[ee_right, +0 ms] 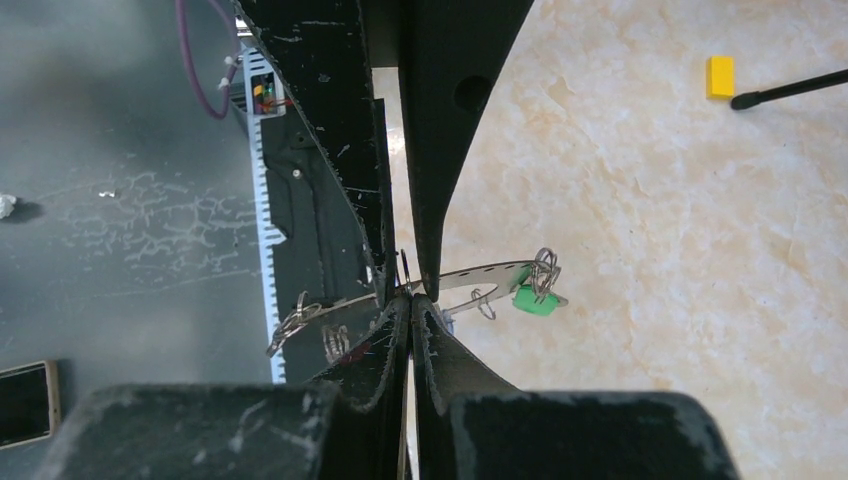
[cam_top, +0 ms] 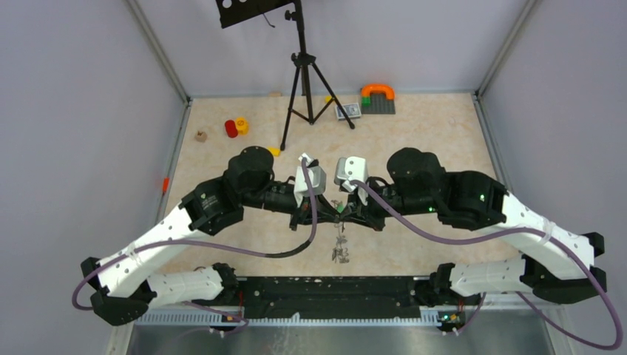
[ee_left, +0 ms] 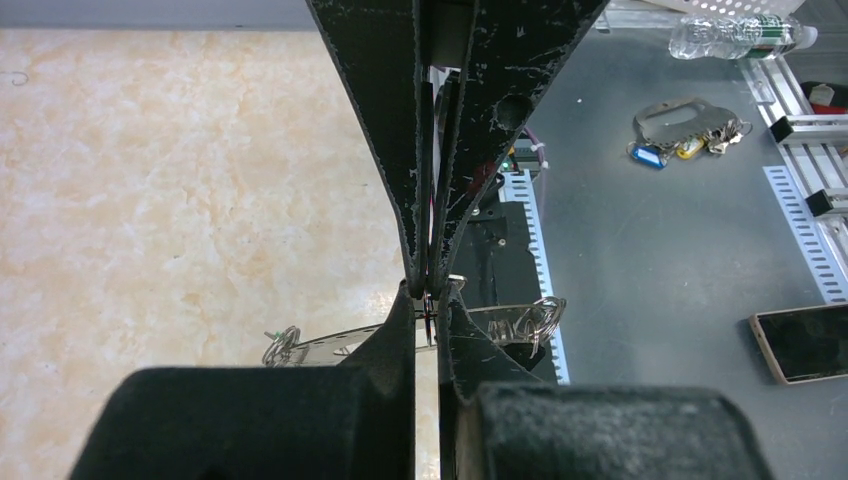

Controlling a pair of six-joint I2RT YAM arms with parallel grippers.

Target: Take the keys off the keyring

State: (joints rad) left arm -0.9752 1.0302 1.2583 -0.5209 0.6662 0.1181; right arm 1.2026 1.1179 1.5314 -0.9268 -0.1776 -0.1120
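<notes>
No text, label or number is legible anywhere.

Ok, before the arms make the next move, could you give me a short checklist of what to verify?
1. Left gripper shut on the keyring: ok.
2. Right gripper shut on the keyring: ok.
3. Green-tagged key off the keyring: not ok, it is still on it.
4. Other keys hanging clear of the table: ok.

1. We see white shells on the left arm [cam_top: 148, 255] and right arm [cam_top: 532, 218], with black joints.
2. Purple cables [cam_top: 425, 231] loop from both.
3. Our black fingers [ee_left: 375, 120] are scuffed; a green light [cam_top: 482, 197] glows toward 3 o'clock.
</notes>
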